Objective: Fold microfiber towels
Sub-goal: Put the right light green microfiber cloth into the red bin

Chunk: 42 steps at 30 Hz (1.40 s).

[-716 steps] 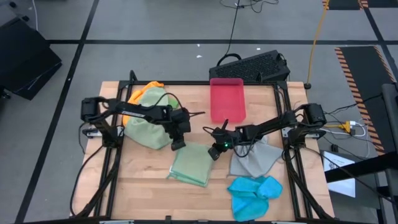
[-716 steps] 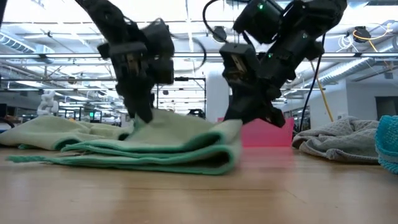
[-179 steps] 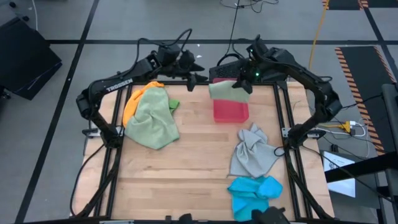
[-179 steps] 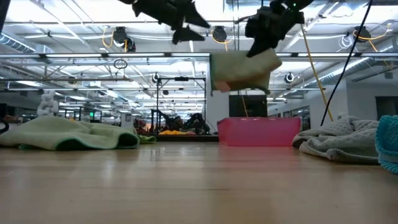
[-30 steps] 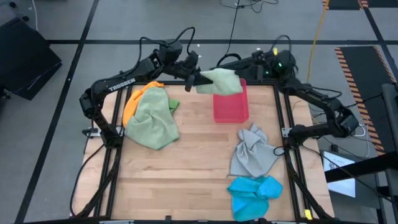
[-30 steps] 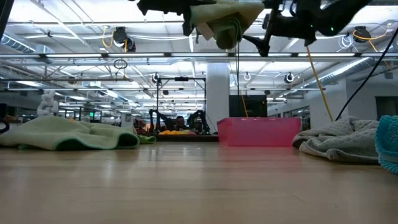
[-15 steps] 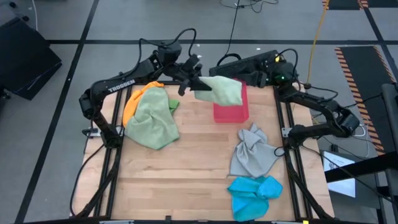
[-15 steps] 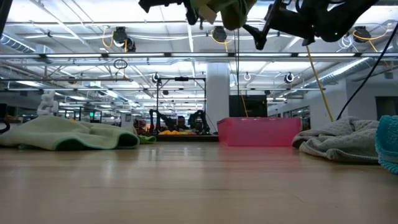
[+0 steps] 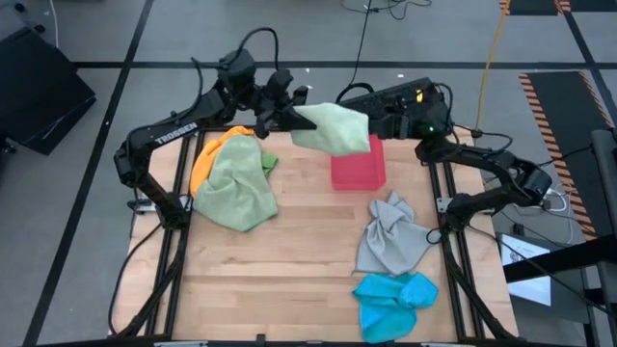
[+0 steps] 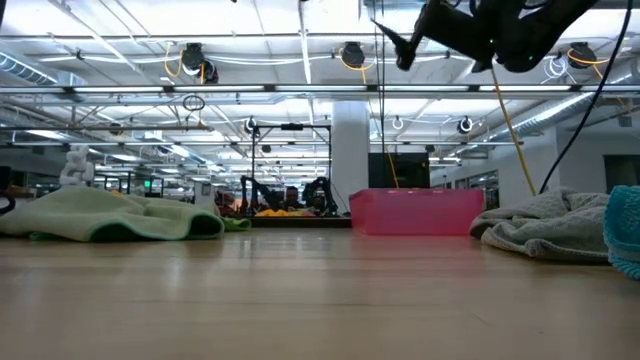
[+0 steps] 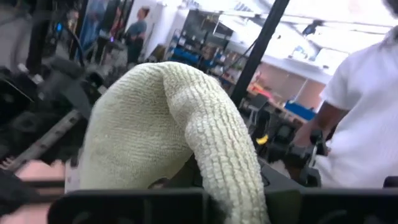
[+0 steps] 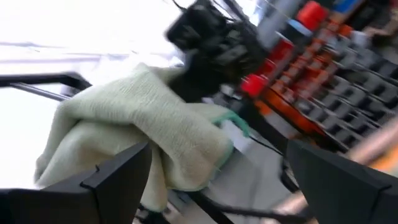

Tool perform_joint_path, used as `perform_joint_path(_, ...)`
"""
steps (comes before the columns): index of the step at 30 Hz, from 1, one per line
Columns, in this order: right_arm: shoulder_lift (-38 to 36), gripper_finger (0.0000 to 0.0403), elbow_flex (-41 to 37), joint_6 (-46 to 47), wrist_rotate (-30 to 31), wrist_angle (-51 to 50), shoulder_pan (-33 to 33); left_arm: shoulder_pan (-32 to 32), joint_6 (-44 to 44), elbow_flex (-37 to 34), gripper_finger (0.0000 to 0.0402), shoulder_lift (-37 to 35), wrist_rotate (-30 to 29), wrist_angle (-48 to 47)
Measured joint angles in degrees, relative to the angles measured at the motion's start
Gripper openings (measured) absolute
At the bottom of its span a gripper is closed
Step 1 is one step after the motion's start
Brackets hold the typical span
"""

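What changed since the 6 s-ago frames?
The folded pale sage green towel passed from the right gripper, now open and drawn back, to the left gripper, which holds it above the pink-red plastic tray. Other towels unmoved.

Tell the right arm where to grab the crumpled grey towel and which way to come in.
Grip one of the raised ridges at the far end of the grey towel, coming straight down from above. It lies crumpled on the table with its folds standing up there, so a pinch on a ridge probably catches cloth better than its flatter near part. The right gripper is open beside the pink tray.
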Motion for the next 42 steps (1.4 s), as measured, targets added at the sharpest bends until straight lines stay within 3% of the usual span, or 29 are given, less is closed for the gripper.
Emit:
perform_joint_path(4,0.7,0.0364,0.0,4.3,5.2,6.4,3.3,0.8,-2.3,0.0,0.0015,-0.1,-0.2,3.0)
perform_joint_path(9,0.7,0.0364,0.0,2.7,11.4,5.2,5.9,1.1,-2.8,0.0,0.0029,-0.1,-1.4,2.9)
perform_joint_path(13,0.7,0.0364,0.0,-1.1,16.0,2.3,6.6,0.9,-3.5,0.0,0.0019,0.0,-1.4,2.9)
perform_joint_path(25,0.7,0.0364,6.6,-8.0,12.2,3.4,8.4,1.4,-4.6,0.0,0.0022,0.0,-3.4,0.6)
perform_joint_path(32,0.7,0.0364,7.8,-0.8,8.4,2.4,7.5,4.1,-1.8,0.0,0.0016,0.2,-6.4,-6.1)
perform_joint_path(42,0.7,0.0364,7.8,-4.1,11.2,-2.4,5.2,5.8,-1.0,0.0,0.0015,0.2,-9.0,-10.1)
